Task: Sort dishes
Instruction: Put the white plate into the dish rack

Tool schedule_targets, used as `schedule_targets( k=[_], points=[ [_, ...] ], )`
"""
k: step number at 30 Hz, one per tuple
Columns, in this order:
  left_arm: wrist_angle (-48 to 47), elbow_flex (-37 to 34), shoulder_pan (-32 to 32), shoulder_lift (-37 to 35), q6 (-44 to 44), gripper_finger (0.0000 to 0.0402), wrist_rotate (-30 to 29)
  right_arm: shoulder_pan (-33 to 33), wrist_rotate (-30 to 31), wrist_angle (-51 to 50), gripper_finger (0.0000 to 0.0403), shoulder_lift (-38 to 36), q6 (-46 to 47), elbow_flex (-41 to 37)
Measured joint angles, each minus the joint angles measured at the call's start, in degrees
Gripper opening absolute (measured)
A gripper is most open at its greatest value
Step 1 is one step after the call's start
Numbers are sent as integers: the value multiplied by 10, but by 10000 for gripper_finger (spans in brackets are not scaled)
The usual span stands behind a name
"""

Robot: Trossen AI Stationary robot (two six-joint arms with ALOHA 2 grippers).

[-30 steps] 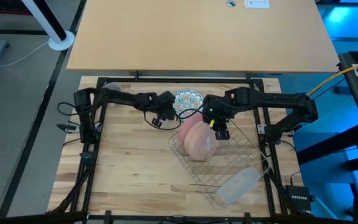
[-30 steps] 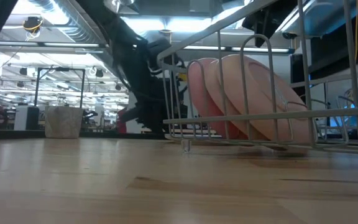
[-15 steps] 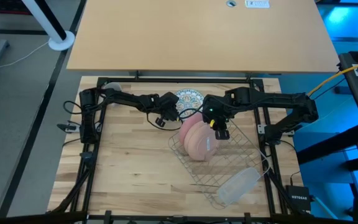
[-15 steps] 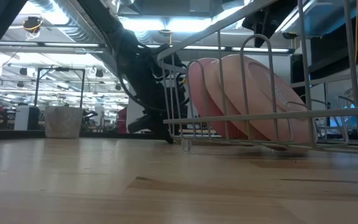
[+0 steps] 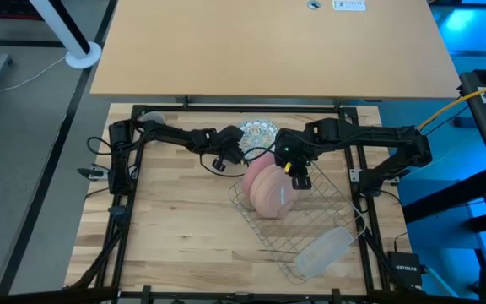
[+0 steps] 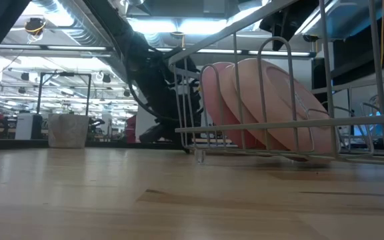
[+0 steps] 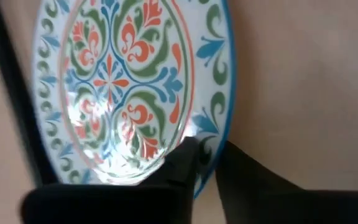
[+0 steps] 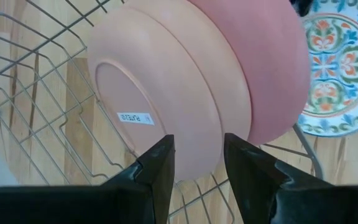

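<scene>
The patterned plate (image 5: pixel 260 130) lies face up on the table just beyond the wire rack (image 5: pixel 306 221); the right wrist view also shows this plate (image 8: pixel 337 68). My left gripper (image 5: pixel 237 152) is down at its near-left edge, shut on the rim. Three pink plates (image 5: pixel 267 187) stand on edge in the rack, leaning against its wires (image 6: pixel 272 107). My right gripper (image 8: pixel 197 158) hovers open above them, touching nothing. A small grey mug (image 6: pixel 67 130) stands at the table's far left. My left gripper pinches the patterned plate's blue rim (image 7: pixel 209 163) between its two fingers. One finger (image 7: pixel 185 163) lies over the painted face and the other (image 7: pixel 247 177) is outside the rim. The fingers slant down from the table's left. The plate lies flat on the table.
A translucent plastic tray (image 5: pixel 321 252) lies at the rack's near right end. The rack stands aslant across the table's right half. Bare wood stretches over the near left part of the table (image 5: pixel 167 228).
My left gripper has gone down and toward the table's right, up to the patterned plate's edge. The plate lies where it was.
</scene>
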Motion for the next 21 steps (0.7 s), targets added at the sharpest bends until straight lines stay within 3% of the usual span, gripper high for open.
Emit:
schedule_targets(
  k=[4,21],
  points=[
    [15,1,1,-1,-1,9,-12,0,0,0,143,0,0,0],
    [6,0,-22,-2,-66,2,-94,0,0,-3,143,0,0,0]
  ],
)
